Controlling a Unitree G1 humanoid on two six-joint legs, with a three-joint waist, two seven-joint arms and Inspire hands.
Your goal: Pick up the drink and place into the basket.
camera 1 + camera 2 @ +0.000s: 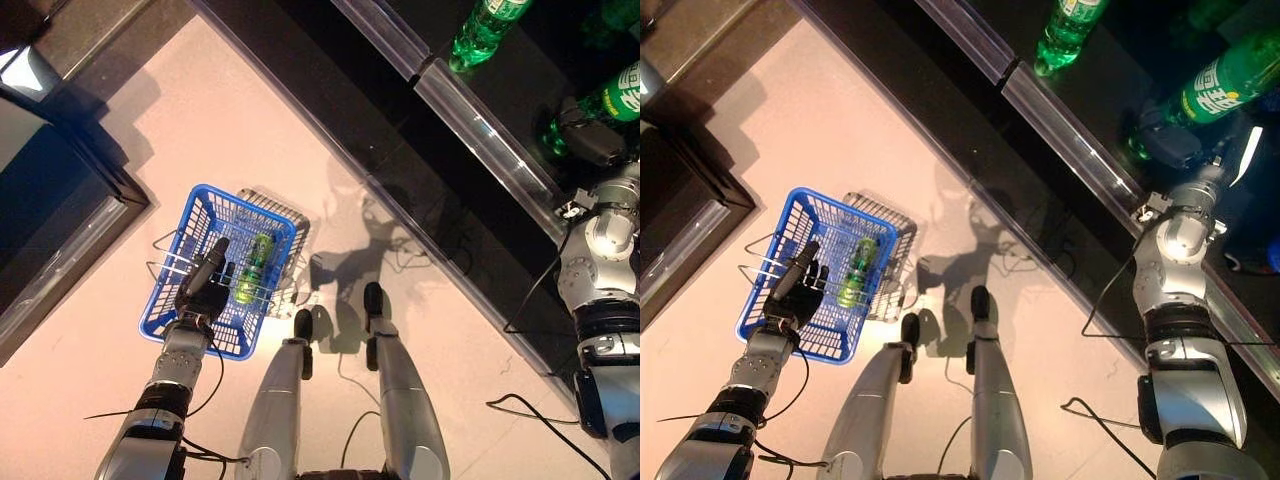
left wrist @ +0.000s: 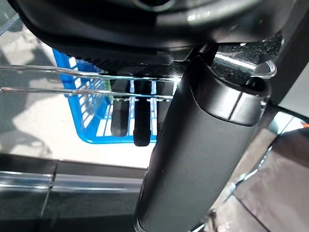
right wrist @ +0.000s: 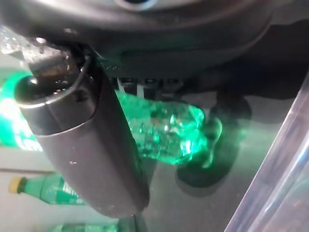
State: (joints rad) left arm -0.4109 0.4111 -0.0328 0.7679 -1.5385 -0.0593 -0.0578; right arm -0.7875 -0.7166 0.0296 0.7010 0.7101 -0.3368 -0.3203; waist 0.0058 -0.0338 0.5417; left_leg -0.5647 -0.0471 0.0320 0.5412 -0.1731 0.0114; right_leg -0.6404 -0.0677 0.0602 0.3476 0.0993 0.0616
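Note:
The blue basket (image 1: 165, 318) hangs above the pale floor from its wire handles (image 2: 58, 79). My left hand (image 1: 203, 288) is curled round those handles. One green drink bottle (image 1: 256, 264) lies inside the basket. Over the dark shelf at the right, my right hand (image 1: 1170, 142) is open around another green drink bottle (image 1: 1230, 85). In the right wrist view this bottle (image 3: 166, 128) sits between the thumb (image 3: 82, 145) and the fingers. Whether it rests on the shelf I cannot tell.
A clear rail (image 1: 485, 135) runs along the edge of the dark shelf. Another green bottle (image 1: 485, 28) lies further back on it, and more bottles (image 3: 48, 191) show past my right thumb. A dark cabinet (image 1: 50, 200) stands at the left.

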